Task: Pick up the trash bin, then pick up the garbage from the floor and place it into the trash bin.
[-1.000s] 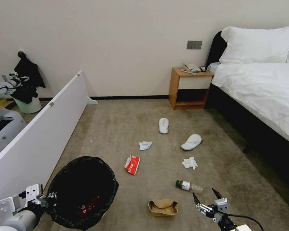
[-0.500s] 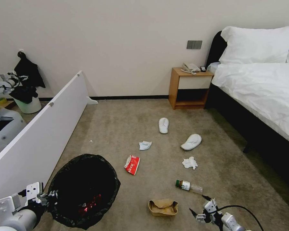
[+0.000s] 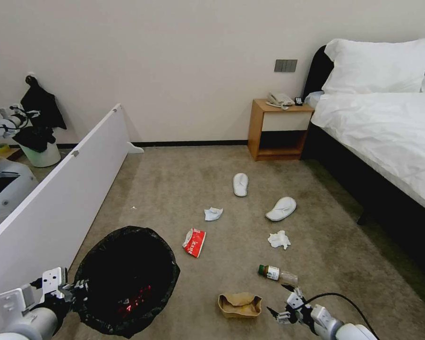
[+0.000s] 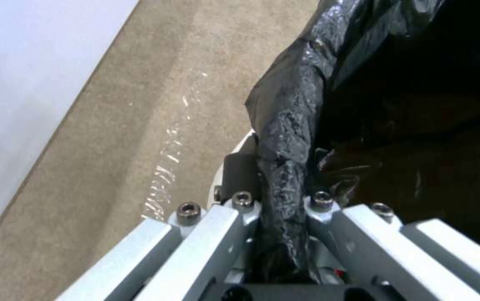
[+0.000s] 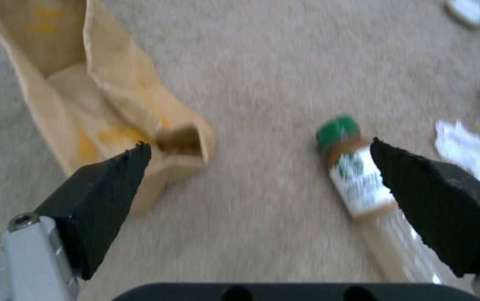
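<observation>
The left pincer (image 3: 73, 289) keeps the trash bin (image 3: 127, 278) clenched by its rim beside the white board (image 3: 56, 208), while the right pincer (image 3: 281, 302), fingers spread, has dropped between the cardboard scrap (image 3: 240, 304) and the bottle (image 3: 277, 274), so 1 pickup seems near.

The head camera looks down across the carpet (image 3: 212, 189). The left wrist camera sits tight against the trash bin (image 4: 290, 138) rim. The right wrist camera hovers close between cardboard scrap (image 5: 106, 104) and bottle (image 5: 357, 175), both shared with the head view.
</observation>
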Robot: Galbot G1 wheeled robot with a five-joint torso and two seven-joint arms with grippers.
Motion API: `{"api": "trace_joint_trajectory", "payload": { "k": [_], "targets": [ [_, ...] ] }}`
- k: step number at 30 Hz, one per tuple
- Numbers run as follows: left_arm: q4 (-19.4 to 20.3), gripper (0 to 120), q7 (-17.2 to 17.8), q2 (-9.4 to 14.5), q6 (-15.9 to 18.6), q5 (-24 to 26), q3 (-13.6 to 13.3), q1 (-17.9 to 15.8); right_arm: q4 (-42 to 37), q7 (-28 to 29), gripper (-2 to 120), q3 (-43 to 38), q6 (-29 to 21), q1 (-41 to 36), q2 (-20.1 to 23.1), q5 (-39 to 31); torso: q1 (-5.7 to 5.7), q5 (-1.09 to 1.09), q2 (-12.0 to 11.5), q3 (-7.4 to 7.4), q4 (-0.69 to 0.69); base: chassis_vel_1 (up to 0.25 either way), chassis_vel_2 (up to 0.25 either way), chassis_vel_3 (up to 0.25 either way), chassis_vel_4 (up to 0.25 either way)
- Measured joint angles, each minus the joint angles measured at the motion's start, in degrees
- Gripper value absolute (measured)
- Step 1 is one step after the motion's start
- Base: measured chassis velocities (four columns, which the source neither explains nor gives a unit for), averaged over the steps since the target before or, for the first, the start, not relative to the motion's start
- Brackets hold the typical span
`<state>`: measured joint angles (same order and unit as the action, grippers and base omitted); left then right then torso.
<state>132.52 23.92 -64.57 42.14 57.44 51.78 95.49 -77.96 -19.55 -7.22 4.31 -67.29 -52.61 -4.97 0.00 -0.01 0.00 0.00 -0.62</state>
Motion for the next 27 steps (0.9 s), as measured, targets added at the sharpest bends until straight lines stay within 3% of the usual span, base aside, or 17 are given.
{"api": "trace_joint_trajectory", "payload": {
  "k": [7, 27],
  "targets": [
    [0.4, 2, 0.2, 0.4, 0.0, -0.1, -0.6, -0.2, 1.6, -1.4, 100, 6.4, 1.3, 5.8, -1.7, 2.6, 0.0, 0.0, 0.0, 0.0, -0.01, 0.0, 0.0, 0.0, 0.0],
    [1.2, 2, 0.3, 0.4, 0.0, -0.1, -0.5, -0.1, 2.7, -11.8, 100, 14.8, 6.5, 9.4, -3.1, -3.9, 0.0, 0.0, 0.0, 0.0, 0.0, 0.0, 0.0, 0.0, 0.0]
  ]
}}
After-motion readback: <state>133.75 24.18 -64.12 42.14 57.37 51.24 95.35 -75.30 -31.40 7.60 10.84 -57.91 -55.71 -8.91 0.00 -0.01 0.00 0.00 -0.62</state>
